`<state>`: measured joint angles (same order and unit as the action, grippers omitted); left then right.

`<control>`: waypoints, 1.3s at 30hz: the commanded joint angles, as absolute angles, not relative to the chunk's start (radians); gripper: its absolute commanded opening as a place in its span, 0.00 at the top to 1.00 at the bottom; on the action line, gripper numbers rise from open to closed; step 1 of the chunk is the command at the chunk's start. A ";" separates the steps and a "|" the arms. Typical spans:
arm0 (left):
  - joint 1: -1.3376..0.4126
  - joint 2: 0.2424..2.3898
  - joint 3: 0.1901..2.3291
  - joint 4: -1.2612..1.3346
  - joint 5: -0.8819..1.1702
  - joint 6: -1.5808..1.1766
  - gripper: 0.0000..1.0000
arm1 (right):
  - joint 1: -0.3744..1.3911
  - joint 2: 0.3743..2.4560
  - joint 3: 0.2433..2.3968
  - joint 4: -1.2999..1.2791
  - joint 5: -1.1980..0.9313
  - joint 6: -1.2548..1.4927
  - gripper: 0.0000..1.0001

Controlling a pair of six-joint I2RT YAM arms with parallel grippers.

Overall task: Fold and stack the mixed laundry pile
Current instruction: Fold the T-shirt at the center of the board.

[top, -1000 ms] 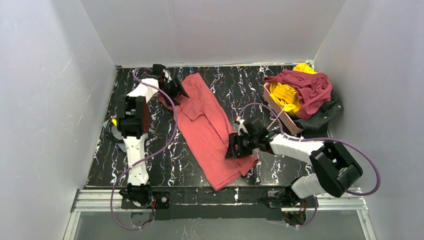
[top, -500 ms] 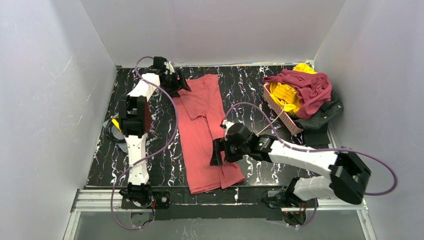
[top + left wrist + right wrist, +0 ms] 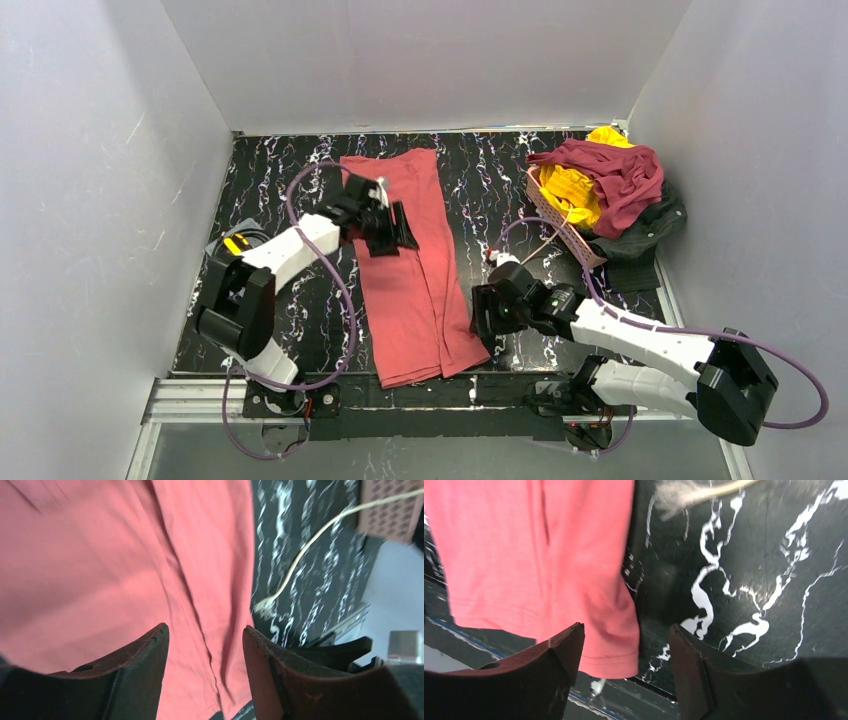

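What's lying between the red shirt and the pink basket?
A thin cream cord on otherwise bare black tabletop, clearest in the left wrist view.

— Where does the flat garment (image 3: 410,260) lie against the left gripper (image 3: 205,632)?
— Under both fingers (image 3: 135,675), running ahead of them and out past the one at the wrist view's left. Beyond the other finger is table (image 3: 320,590), with the cord (image 3: 300,555) on it and the basket (image 3: 395,510) further ahead on that side.
— And the right gripper (image 3: 626,630)?
— The garment's near corner lies between its fingers (image 3: 549,675) and ahead of the left one. Ahead of the other finger is table.
— The heap of garments (image 3: 610,180)?
— On and behind the basket, well apart from both grippers.
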<state>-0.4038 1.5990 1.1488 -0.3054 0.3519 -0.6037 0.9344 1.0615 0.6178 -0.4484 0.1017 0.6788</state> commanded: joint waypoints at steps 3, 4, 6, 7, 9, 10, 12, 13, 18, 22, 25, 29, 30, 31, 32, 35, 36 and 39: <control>-0.535 1.669 1.068 -0.163 0.312 -0.737 0.53 | 0.933 0.997 0.490 -0.378 0.009 0.736 0.37; -0.558 1.689 1.080 -0.167 0.301 -0.732 0.54 | 0.933 0.988 0.474 -0.367 0.006 0.746 0.38; -0.582 1.728 1.101 -0.186 0.266 -0.722 0.54 | 0.934 0.970 0.443 -0.342 -0.030 0.764 0.41; -0.589 1.745 1.107 -0.190 0.257 -0.721 0.54 | 0.932 0.961 0.426 -0.326 -0.042 0.775 0.42; -0.596 1.780 1.117 -0.189 0.247 -0.718 0.54 | 0.931 0.948 0.393 -0.287 -0.063 0.794 0.44; -0.600 1.798 1.123 -0.192 0.240 -0.712 0.54 | 0.932 0.945 0.380 -0.270 -0.071 0.801 0.46; -0.605 1.829 1.139 -0.209 0.216 -0.700 0.54 | 0.933 0.943 0.363 -0.244 -0.085 0.809 0.49; -0.607 1.840 1.144 -0.211 0.208 -0.694 0.54 | 0.931 0.946 0.359 -0.237 -0.092 0.810 0.51; -0.612 1.891 1.174 -0.244 0.159 -0.658 0.61 | 0.931 0.950 0.353 -0.263 -0.093 0.805 0.76; -0.612 1.924 1.198 -0.311 0.077 -0.633 0.70 | 0.931 0.940 0.337 -0.325 -0.065 0.822 0.93; -0.612 1.949 1.208 -0.351 0.033 -0.617 0.77 | 0.932 0.908 0.296 -0.322 -0.074 0.863 0.96; -0.612 1.972 1.209 -0.370 0.013 -0.609 0.81 | 0.931 0.844 0.245 -0.324 -0.080 0.931 0.99; -0.612 1.973 1.207 -0.371 0.012 -0.610 0.81 | 0.932 0.825 0.232 -0.326 -0.080 0.947 0.99; -0.611 1.975 1.206 -0.371 0.013 -0.610 0.81 | 0.933 0.797 0.221 -0.326 -0.082 0.959 0.99; -0.612 1.977 1.206 -0.373 -0.015 -0.611 0.82 | 0.932 0.777 0.207 -0.320 -0.085 0.969 0.99; -0.611 1.983 1.212 -0.384 -0.036 -0.616 0.82 | 0.933 0.728 0.180 -0.325 -0.101 1.001 0.99; -0.611 1.984 1.212 -0.386 -0.041 -0.618 0.82 | 0.932 0.713 0.176 -0.337 -0.103 1.011 0.99; -0.610 1.987 1.215 -0.386 -0.047 -0.622 0.82 | 0.931 0.669 0.170 -0.379 -0.097 1.023 0.99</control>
<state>-0.6193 1.9232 1.2343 -0.3046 0.1089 -0.6476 0.9306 0.7109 0.1955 -0.2844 -0.0895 0.9798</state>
